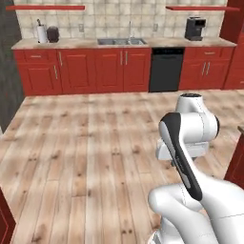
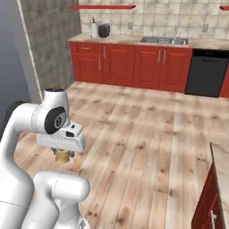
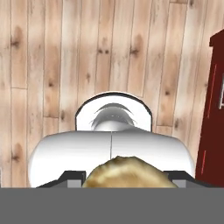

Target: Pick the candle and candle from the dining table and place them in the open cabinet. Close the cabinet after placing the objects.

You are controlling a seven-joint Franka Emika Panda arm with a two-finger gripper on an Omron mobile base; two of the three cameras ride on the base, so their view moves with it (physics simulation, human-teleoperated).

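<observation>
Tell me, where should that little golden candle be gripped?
Across its round sides, coming down from above its top. The golden candle is a squat cylinder, so opposite sides suit two fingers; the hand holds it that way now.

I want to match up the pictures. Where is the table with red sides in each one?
Left base view: dining table at the right edge, beside the arm.
Right base view: lower right corner.
Hand view: right edge.
Shared landmark: the wooden floor.
</observation>
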